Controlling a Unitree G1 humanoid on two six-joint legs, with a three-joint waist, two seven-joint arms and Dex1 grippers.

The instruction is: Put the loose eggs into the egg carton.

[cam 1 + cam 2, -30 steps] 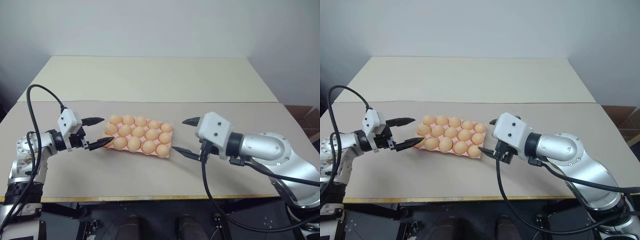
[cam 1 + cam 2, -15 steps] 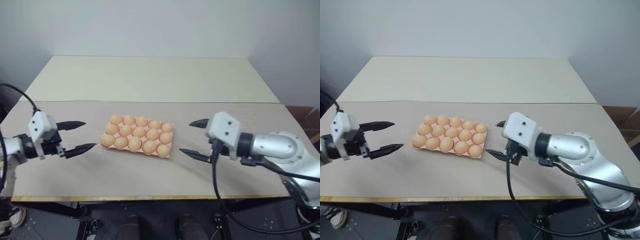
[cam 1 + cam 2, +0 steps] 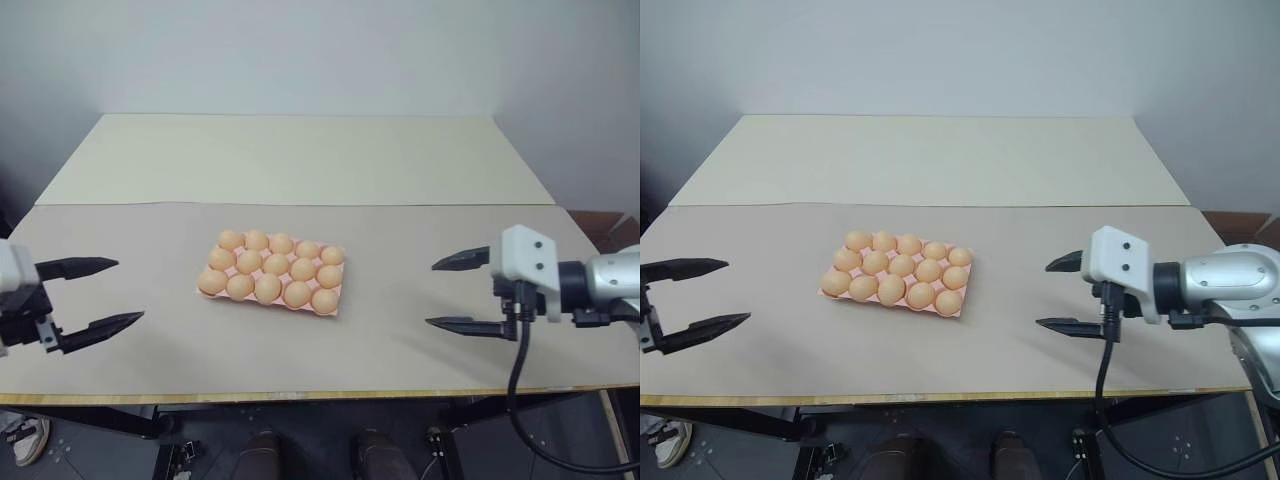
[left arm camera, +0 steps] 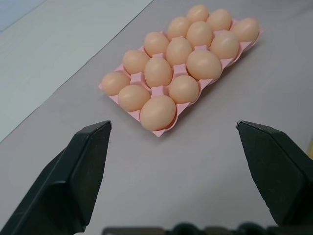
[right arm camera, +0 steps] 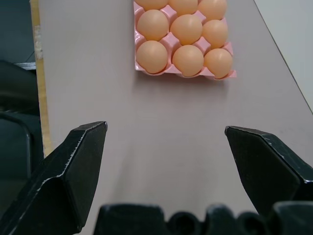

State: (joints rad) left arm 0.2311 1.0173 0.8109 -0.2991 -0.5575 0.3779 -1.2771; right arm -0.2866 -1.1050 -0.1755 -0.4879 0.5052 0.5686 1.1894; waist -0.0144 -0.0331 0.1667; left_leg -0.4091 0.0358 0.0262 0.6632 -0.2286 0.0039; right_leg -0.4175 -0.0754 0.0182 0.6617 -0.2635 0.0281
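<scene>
You are seeing the carton (image 3: 272, 274) sitting full of eggs (image 3: 268, 288), midway between the left gripper (image 3: 108, 293) and right gripper (image 3: 446, 294), both gaping wide, holding nothing

Pink moulded egg carton (image 3: 958, 306) filled with tan-orange eggs (image 3: 902, 266).
Both black two-fingered grippers, left (image 3: 704, 295) and right (image 3: 1060, 296), are held spread, well apart from it.
</scene>
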